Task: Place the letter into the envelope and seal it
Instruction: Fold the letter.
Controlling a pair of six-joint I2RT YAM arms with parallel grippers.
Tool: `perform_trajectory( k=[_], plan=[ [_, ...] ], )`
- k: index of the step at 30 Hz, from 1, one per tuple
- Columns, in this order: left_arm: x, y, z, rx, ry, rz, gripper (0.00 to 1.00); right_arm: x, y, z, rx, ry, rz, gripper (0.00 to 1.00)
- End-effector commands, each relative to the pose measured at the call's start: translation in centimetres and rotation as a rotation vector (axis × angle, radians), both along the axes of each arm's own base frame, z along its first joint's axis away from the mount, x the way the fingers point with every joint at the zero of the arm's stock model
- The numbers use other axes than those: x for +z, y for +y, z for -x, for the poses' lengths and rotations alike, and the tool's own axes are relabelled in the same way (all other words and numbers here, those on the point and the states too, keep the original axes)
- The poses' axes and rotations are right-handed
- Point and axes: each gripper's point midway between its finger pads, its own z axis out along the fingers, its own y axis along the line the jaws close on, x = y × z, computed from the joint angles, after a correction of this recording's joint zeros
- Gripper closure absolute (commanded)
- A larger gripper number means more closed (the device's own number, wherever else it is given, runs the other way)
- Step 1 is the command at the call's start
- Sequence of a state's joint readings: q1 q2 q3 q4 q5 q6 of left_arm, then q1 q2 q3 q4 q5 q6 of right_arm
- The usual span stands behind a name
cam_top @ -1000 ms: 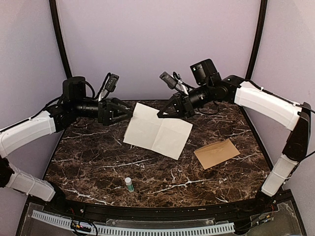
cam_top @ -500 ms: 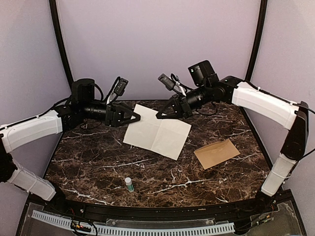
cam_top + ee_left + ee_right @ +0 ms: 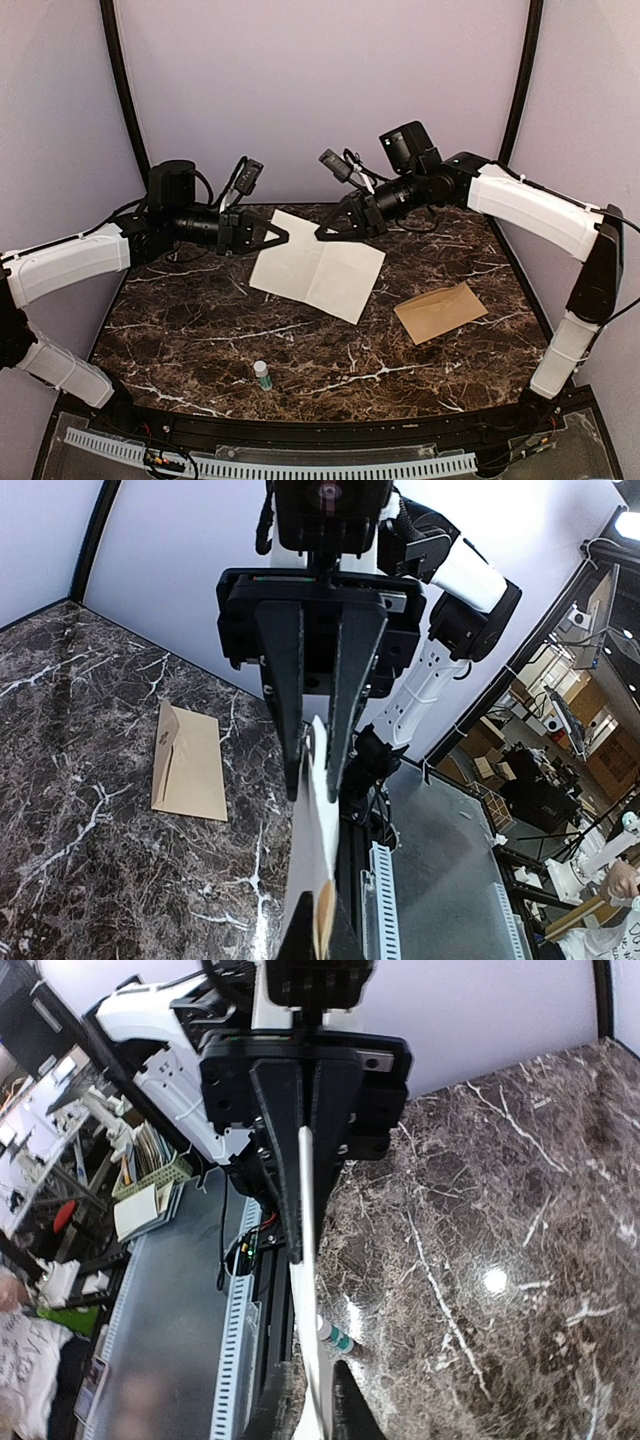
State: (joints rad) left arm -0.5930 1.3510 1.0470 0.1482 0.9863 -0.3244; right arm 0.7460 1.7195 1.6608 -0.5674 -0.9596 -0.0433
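The letter (image 3: 315, 270), a cream creased sheet, hangs tilted over the back of the marble table, held up at its far edge. My left gripper (image 3: 284, 236) is shut on its left edge near the top corner; in the left wrist view the letter (image 3: 318, 830) runs edge-on between the closed fingers (image 3: 290, 730). My right gripper (image 3: 320, 235) is opening at the far edge further right, with the letter (image 3: 312, 1330) seen edge-on in its narrow jaws. The tan envelope (image 3: 440, 312) lies flat on the table to the right, apart from both grippers, and shows in the left wrist view as the envelope (image 3: 190, 765).
A small white bottle with a green band (image 3: 262, 375) stands near the table's front edge, also seen as the bottle (image 3: 333, 1338). Black frame posts (image 3: 122, 70) rise at the back corners. A slotted white rail (image 3: 300, 465) runs along the near edge.
My left gripper has moved right to the letter's left edge and shut on it. The right gripper has drifted slightly left while opening to let go of the sheet's far edge.
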Motion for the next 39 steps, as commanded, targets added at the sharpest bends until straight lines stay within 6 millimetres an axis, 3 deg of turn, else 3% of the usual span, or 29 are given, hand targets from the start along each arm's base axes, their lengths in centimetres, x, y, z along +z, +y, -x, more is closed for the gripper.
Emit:
perform_trajectory(
  k=[1,4,6,9,12,26,35,39],
  plan=[
    [1.5,0.0,0.3,-0.012,-0.064,0.017,1.00,0.7,0.1,-0.7,-0.013,-0.035,-0.007,0.64],
    [2.1,0.2,0.6,-0.018,-0.101,0.022,1.00,0.2,-0.1,-0.3,-0.003,-0.023,0.008,0.41],
    [2.3,0.3,0.9,-0.025,-0.113,0.019,1.00,-0.3,-0.4,0.0,0.003,-0.013,0.020,0.32],
    [2.7,0.5,1.1,-0.028,-0.145,0.009,1.00,-1.0,-0.7,0.4,0.007,-0.005,0.034,0.24],
    [2.8,0.7,1.4,-0.037,-0.145,0.003,1.00,-1.7,-1.0,0.4,0.002,-0.001,0.053,0.24],
    [2.2,1.5,0.6,0.042,-0.186,-0.086,1.00,-2.1,-2.7,0.7,-0.016,0.010,0.060,0.59],
    [2.2,1.7,0.5,0.050,-0.188,-0.095,1.00,-2.0,-3.2,0.9,-0.023,0.014,0.053,0.99],
    [2.2,1.7,0.3,0.065,-0.190,-0.100,1.00,-1.6,-3.0,0.5,-0.044,0.015,0.038,1.00]
  ],
)
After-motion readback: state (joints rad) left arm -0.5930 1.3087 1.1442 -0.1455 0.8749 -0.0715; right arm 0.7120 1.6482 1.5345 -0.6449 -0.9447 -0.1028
